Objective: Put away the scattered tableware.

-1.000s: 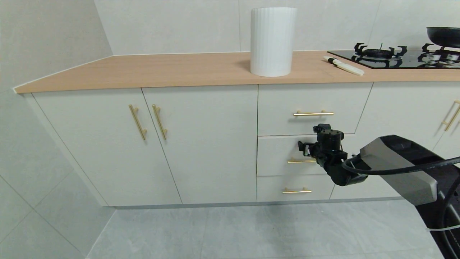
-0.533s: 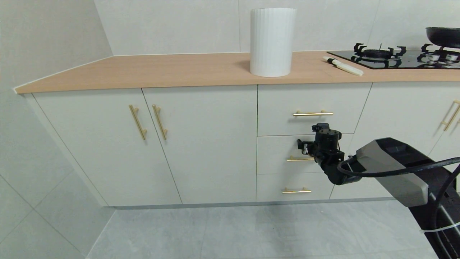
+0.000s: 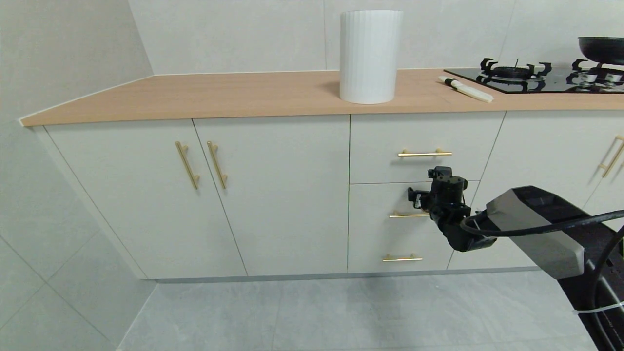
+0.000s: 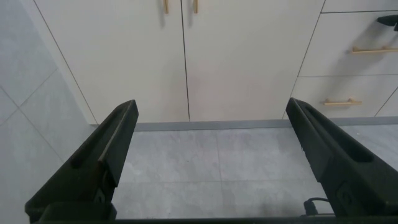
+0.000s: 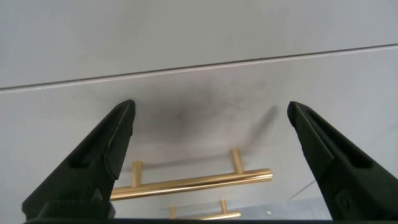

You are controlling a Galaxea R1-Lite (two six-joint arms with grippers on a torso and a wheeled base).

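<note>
Right gripper (image 3: 417,197), jaws wide apart, faces the middle drawer (image 3: 375,207); its brass handle (image 3: 406,215) sits just at 6 o'clock, ungripped. The white utensil (image 3: 466,89) lies on the countertop (image 3: 234,95), at 1 o'clock, well apart from the jaws. Left gripper (image 4: 211,121), jaws apart, hangs above the floor (image 4: 211,162).
</note>
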